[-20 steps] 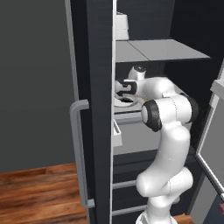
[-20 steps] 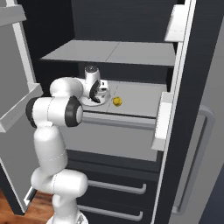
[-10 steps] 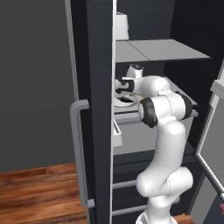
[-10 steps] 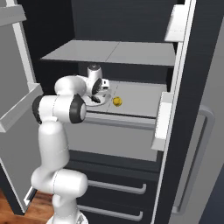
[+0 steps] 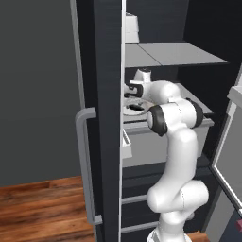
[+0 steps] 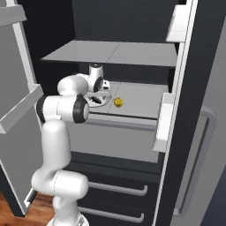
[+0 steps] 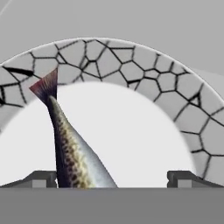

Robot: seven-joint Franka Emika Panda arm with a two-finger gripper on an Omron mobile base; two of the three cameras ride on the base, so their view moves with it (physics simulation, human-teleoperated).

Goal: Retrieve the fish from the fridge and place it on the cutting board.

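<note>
The fish (image 7: 72,148), slender with a speckled dark grey back and a reddish tail, lies on a white plate with a cracked mosaic rim (image 7: 131,57). My gripper (image 7: 113,179) hangs open just above the plate. The fish's body runs between the two fingertips (image 7: 43,177), closer to the left one. From the base, the gripper (image 5: 133,98) (image 6: 103,92) reaches into the open black fridge (image 5: 106,56) over the plate (image 6: 93,101) on the middle shelf. The cutting board is out of view.
A small yellow item (image 6: 118,102) sits on the same shelf just right of the plate. Another grey shelf (image 6: 114,53) hangs close above the hand. The fridge door with its grey bar handle (image 5: 85,165) stands left of the arm, and door bins (image 6: 165,119) are to the right.
The arm has folded in a little and the hand has edged slightly deeper over the plate. The jaws have stayed open.
</note>
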